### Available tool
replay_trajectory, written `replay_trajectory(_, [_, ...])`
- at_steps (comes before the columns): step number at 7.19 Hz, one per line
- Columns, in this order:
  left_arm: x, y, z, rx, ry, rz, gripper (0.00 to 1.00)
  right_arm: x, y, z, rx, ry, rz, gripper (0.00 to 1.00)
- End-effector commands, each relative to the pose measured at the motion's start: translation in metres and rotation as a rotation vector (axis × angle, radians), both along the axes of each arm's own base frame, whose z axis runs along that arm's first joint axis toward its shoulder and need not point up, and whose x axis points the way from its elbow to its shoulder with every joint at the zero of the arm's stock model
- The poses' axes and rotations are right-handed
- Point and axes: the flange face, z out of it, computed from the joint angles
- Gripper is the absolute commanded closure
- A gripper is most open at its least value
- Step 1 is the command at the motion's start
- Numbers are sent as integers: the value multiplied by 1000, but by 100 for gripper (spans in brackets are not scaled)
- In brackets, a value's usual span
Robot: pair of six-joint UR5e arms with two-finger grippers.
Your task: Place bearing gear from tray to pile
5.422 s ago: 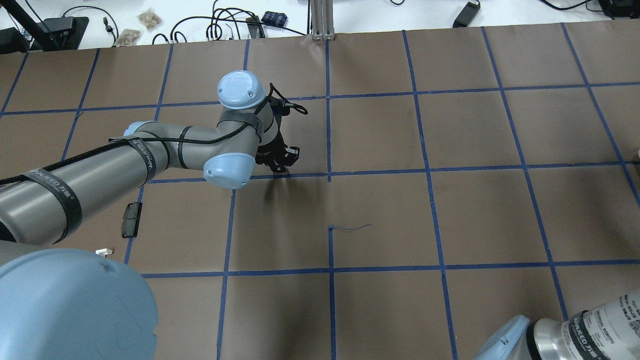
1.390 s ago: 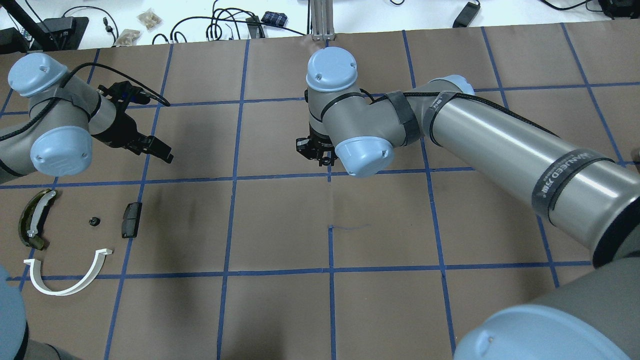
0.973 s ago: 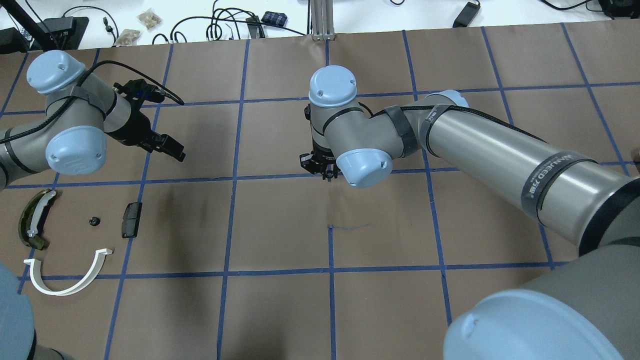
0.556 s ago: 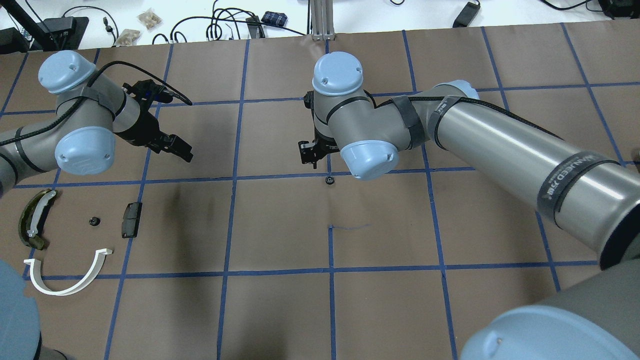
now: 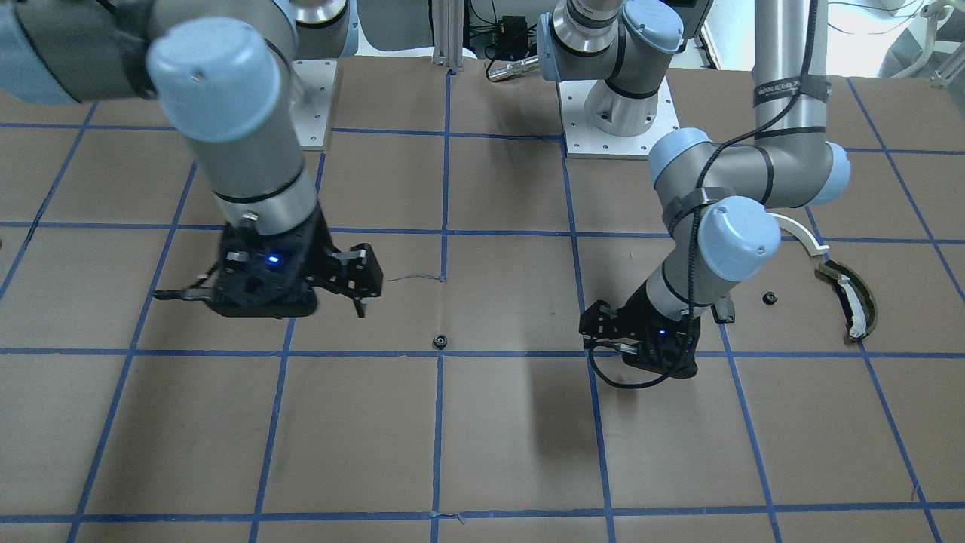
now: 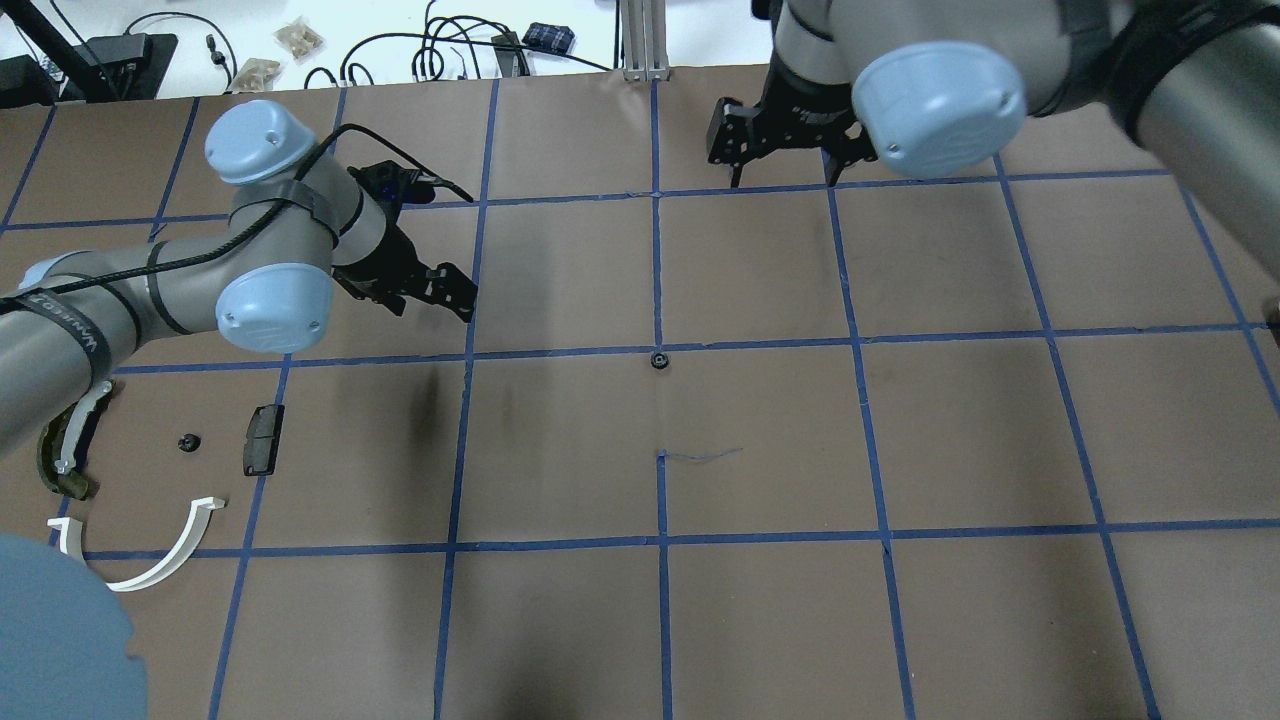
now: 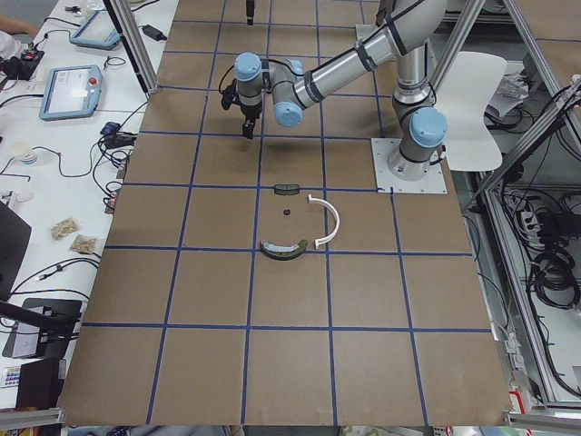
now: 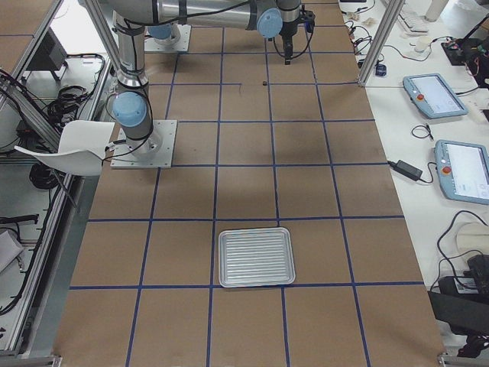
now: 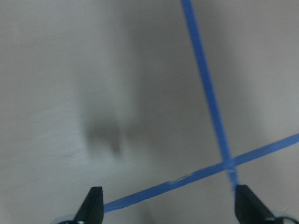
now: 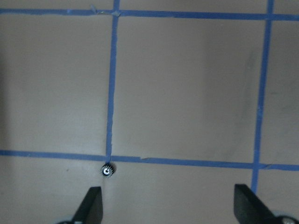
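Note:
A small black bearing gear (image 6: 658, 359) lies alone on a blue tape line at the table's middle; it also shows in the front view (image 5: 439, 342) and the right wrist view (image 10: 107, 171). My right gripper (image 6: 783, 178) is open and empty, raised beyond the gear. My left gripper (image 6: 452, 295) is open and empty, to the left of the gear and apart from it. The pile lies at the left: a white half-ring arc (image 6: 160, 565), an olive-green curved piece (image 6: 60, 455), a dark block (image 6: 263, 439) and a second small gear (image 6: 186, 441).
The silver ribbed tray (image 8: 256, 256) sits far off at the robot's right end of the table, with nothing showing in it. Brown paper with a blue tape grid (image 6: 855, 345) covers the table. Cables and small bags lie beyond the far edge (image 6: 300, 40).
My right gripper set the gear on the tape line, opened, then rose and drew back to the far side. My left arm swung right from the pile toward the gear.

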Motion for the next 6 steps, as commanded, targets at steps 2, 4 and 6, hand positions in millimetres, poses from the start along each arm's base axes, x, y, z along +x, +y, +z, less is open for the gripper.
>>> replay_trajectory(2, [-151, 42, -5, 8, -40, 159, 0, -49, 35, 56, 169, 31, -64, 0])
replay_trajectory(4, [-236, 66, -17, -27, -132, 161, 0, -54, 68, 49, 228, 37, -69, 0])
replay_trajectory(6, [-252, 66, -43, -22, -129, 185, 0, -53, 86, 28, 138, 28, -64, 0])
